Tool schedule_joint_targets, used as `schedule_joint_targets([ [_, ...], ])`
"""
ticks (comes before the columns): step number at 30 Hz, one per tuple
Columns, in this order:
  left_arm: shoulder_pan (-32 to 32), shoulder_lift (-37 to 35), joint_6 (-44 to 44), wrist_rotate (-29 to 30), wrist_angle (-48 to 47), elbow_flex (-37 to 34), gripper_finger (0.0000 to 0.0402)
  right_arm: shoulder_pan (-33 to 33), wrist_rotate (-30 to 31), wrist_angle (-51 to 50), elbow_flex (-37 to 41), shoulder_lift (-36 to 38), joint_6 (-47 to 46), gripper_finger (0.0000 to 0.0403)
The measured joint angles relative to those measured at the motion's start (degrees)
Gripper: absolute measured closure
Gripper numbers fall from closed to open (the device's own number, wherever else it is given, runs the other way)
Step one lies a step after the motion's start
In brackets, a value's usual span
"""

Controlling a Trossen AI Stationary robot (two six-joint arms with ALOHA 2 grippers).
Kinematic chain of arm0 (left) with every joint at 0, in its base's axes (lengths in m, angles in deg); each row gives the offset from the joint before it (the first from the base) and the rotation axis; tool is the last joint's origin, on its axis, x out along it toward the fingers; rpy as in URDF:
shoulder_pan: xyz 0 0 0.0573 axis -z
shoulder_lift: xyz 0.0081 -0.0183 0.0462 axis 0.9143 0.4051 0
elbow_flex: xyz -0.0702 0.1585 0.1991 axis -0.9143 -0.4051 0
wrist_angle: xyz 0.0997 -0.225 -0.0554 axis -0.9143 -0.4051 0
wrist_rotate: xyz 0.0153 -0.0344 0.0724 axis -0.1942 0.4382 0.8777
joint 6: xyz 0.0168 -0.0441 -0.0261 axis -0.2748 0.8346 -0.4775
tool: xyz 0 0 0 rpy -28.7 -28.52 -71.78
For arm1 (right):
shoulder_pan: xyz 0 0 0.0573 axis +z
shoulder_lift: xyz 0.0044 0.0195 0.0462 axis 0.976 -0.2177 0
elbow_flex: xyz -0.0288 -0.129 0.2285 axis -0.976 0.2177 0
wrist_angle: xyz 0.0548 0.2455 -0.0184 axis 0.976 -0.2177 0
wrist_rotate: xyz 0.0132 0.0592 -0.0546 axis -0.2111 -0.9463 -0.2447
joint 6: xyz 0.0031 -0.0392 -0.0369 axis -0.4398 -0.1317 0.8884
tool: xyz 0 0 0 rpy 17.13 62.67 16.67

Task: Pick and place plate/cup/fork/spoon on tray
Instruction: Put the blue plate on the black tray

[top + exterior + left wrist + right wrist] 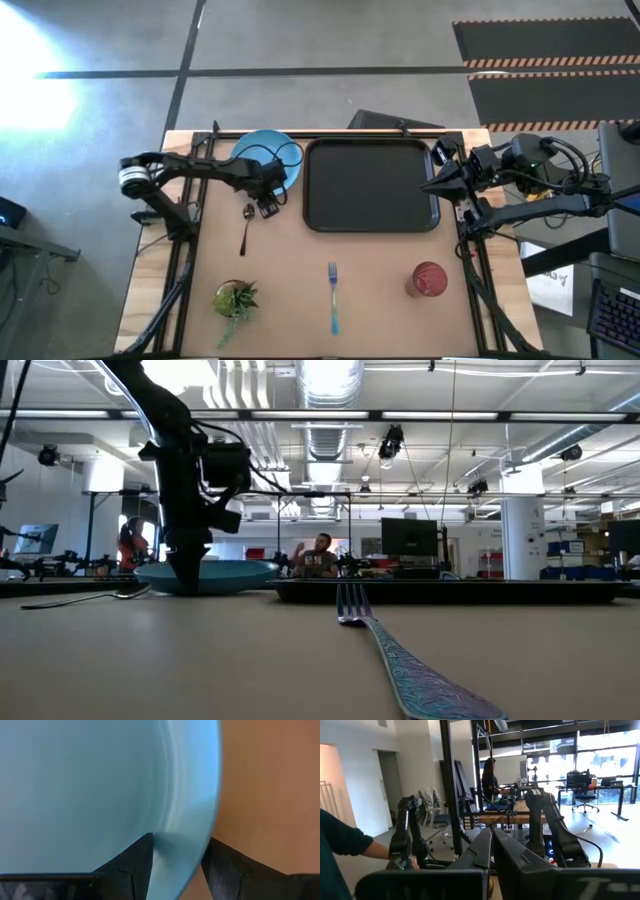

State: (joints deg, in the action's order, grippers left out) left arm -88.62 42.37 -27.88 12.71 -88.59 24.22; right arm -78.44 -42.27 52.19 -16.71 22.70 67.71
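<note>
On the left of the pale, smooth wooden table (pixel 370 270), the left gripper (pixel 272 190) reaches over the near edge of the plate (pixel 262 150), a round, glossy light-blue disc with a shallow raised lip. Its two dark, wedge-shaped fingers (pixel 132 865) stand apart with the plate's rim between them, one over the dished inside, the other outside over the bare wood; whether they press on the rim cannot be told. The plate lies flat on the table, just beside the left edge of the tray (pixel 370 185) and not on it.

Just in front of the plate lies the spoon (pixel 246 226), thin and dark with a small oval bowl. Nearer the front edge sits a small green potted plant (pixel 235 298) with spiky leaves.

In the middle, the tray is a black rectangle with rounded corners and a low raised rim. Well in front of it lies the fork (pixel 332 295), slim, with silver tines pointing toward the tray and a light-blue handle that shows a fine patterned texture in the low view.

Right of the fork stands the cup (pixel 428 279), a small dark-red translucent tumbler with a round rim.

At the right edge, beside the tray, the right gripper (pixel 432 187) waits, its fingers pressed together on nothing.
</note>
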Motion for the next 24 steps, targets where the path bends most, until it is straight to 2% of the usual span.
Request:
schedule_joint_targets([
  [8,0.00,-0.24,-0.01,-0.17,-0.35,0.46,0.0273,0.00,0.17,0.24,0.00,0.00,0.00,0.0394],
  [10,0.00,-0.93,0.01,0.07,-0.18,0.38,0.0296,0.00,0.17,0.26,0.00,0.00,0.43,0.0394],
  [15,0.02,-1.60,-0.07,1.44,0.13,0.51,0.0386,0.00,0.20,0.42,0.00,0.00,0.72,0.0394],
  [20,0.45,-1.85,-0.24,3.36,-0.79,0.65,0.0397,0.00,0.23,0.44,0.00,0.00,0.79,0.0394],
  [24,0.77,-2.62,-0.89,4.35,-5.17,3.32,0.0400,0.00,0.66,0.44,0.00,0.02,0.81,0.0394],
])
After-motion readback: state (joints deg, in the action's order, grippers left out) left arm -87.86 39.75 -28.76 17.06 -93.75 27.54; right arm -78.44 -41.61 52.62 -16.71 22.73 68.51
